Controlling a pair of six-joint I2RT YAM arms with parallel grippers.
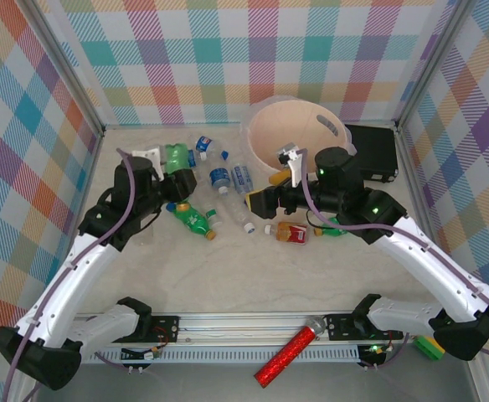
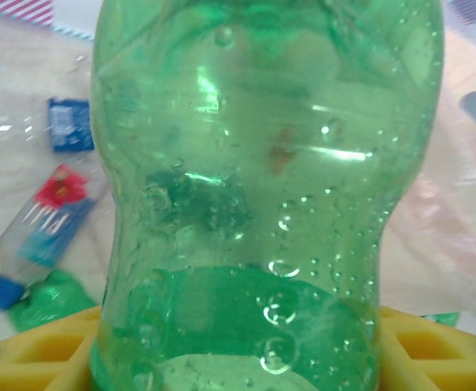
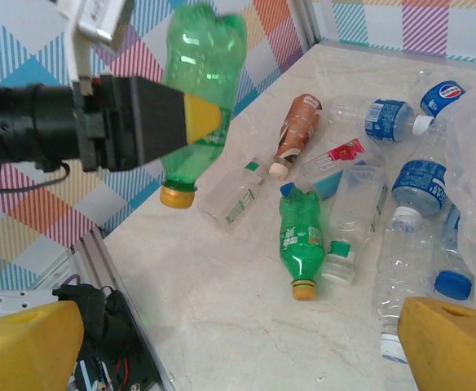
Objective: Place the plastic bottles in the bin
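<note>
Our left gripper is clamped mid-body on a green bottle, held cap-down off the table, left of the bin. We judge the bottle empty, light, thin-walled and slick, so it may dent or slip. Gripping across the body suits it. Our right gripper hovers just in front of the bin, fingers spread wide and empty.

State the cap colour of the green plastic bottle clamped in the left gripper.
The green plastic bottle has a yellow-orange cap, clearest in the right wrist view.
</note>
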